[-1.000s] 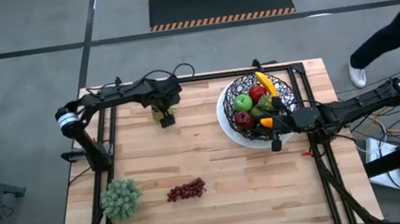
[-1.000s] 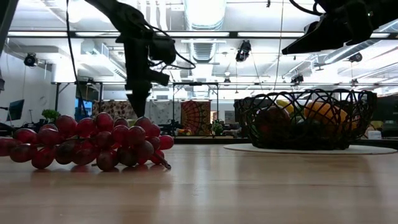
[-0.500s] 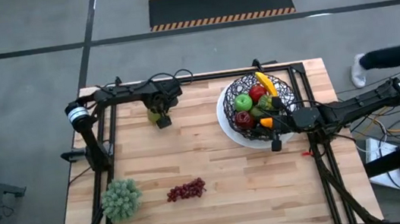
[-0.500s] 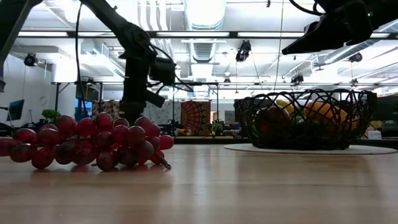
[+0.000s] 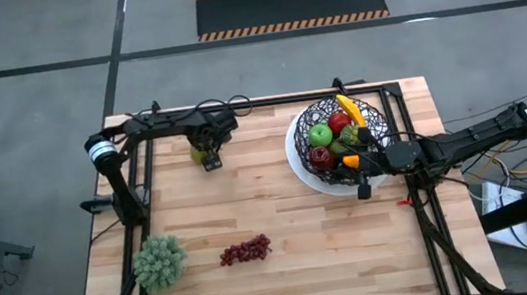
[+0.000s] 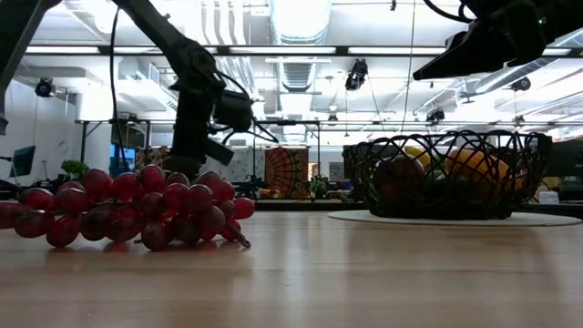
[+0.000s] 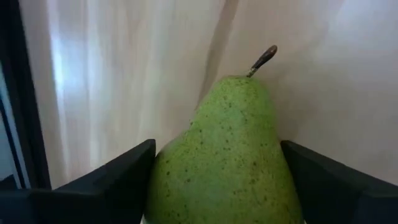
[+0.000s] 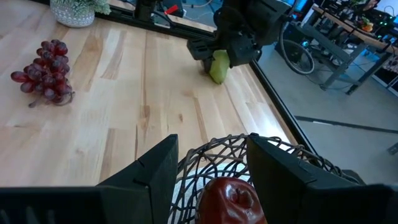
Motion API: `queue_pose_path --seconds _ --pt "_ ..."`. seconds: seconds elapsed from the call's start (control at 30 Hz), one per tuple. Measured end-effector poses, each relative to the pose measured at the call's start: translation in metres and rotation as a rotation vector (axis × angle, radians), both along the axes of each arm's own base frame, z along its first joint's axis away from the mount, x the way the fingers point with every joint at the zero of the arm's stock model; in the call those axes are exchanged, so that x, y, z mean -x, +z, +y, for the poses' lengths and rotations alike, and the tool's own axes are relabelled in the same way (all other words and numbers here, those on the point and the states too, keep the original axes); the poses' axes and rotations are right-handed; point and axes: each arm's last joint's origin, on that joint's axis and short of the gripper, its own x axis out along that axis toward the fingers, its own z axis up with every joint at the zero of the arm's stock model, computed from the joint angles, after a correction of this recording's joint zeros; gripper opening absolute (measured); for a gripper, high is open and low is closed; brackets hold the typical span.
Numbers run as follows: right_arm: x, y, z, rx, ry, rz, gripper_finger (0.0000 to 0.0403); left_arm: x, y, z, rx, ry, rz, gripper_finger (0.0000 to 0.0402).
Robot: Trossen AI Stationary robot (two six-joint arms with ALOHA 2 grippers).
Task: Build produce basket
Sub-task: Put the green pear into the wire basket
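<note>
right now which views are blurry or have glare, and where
Left wrist view: the pear is sharp between the left gripper's fingers, while the wood behind is soft and washed with pale glare. Low view: the ceiling lights blow out to white and the red grapes sit close and sharp. Right wrist view: the near basket wire is slightly soft.

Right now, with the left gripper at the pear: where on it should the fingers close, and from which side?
Grip the pear across its wide lower body, as the left gripper already frames it, one finger on each flank, coming from above. The belly is broad and rounded; the neck narrows toward the stem, so a grip there would probably slip.
</note>
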Motion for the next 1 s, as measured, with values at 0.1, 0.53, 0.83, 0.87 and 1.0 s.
queue_pose_path --seconds 0.1,0.53,0.83,0.87,1.0 --pt "0.000 0.000 0.000 0.004 0.002 0.001 0.0178 -0.003 0.006 -0.002 -0.028 -0.008 -0.047 0.0298" --pt "-0.001 -0.004 0.000 0.005 0.014 -0.061 0.0178 -0.032 0.108 -0.083 -0.302 -0.185 -0.820 0.0299" --pt "-0.003 -0.008 0.002 -0.001 0.067 -0.308 0.0178 -0.038 0.119 -0.152 -0.359 -0.381 -1.378 0.0304" --pt "-0.003 -0.008 0.003 -0.012 0.086 -0.348 0.0178 -0.039 0.118 -0.156 -0.363 -0.393 -1.422 0.0304" --pt "-0.005 -0.007 0.004 -0.061 0.121 -0.469 0.0179 -0.047 0.110 -0.169 -0.369 -0.414 -1.557 0.0304"
